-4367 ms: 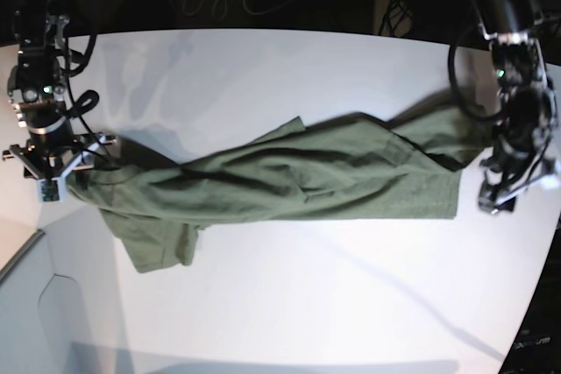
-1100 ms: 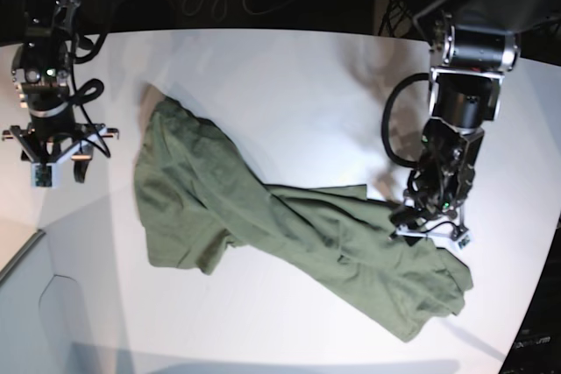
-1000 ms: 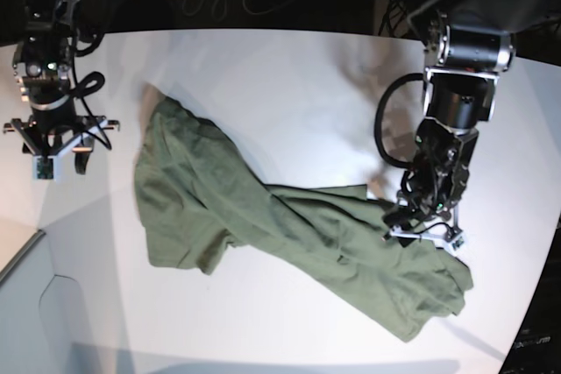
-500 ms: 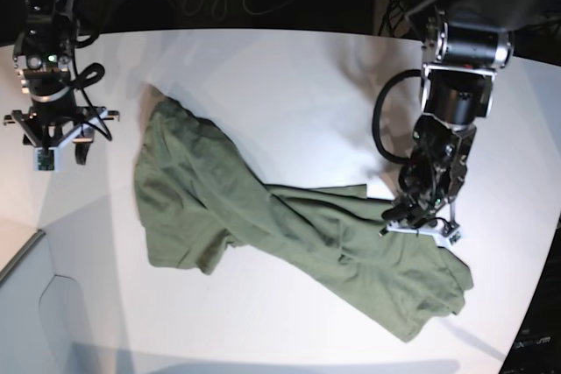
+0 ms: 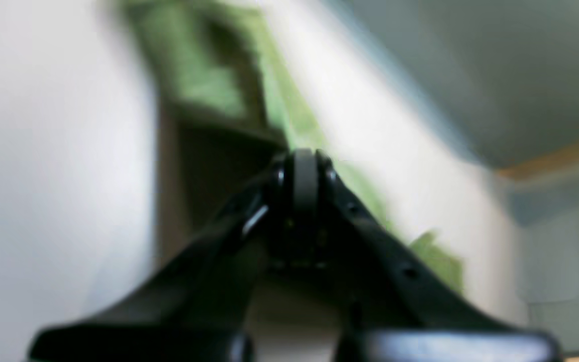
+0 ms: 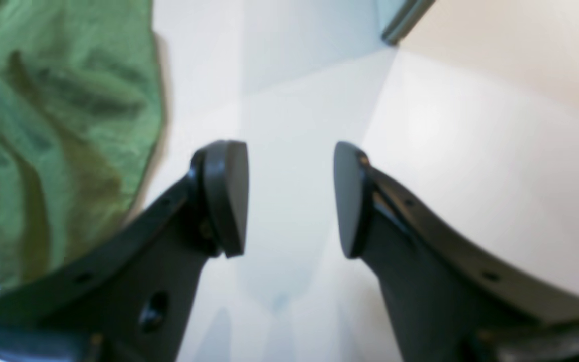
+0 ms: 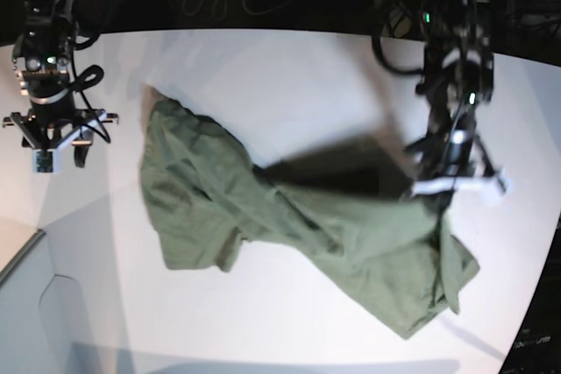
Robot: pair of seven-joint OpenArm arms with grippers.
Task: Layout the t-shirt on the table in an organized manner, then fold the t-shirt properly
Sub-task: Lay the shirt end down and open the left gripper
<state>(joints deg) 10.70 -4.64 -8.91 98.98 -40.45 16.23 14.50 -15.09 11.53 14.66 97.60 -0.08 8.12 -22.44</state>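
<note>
Left gripper clamped on an edge of the olive t-shirt, lifting it off the white table; right gripper open, empty, beside the cloth; shirt lies crumpled diagonally; layout unfinished, folding not begun.

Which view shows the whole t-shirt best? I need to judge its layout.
The base view: the t-shirt appears whole, crumpled across the table. The left wrist view gives only blurred green strips; the right wrist view shows one wrinkled edge.
</note>
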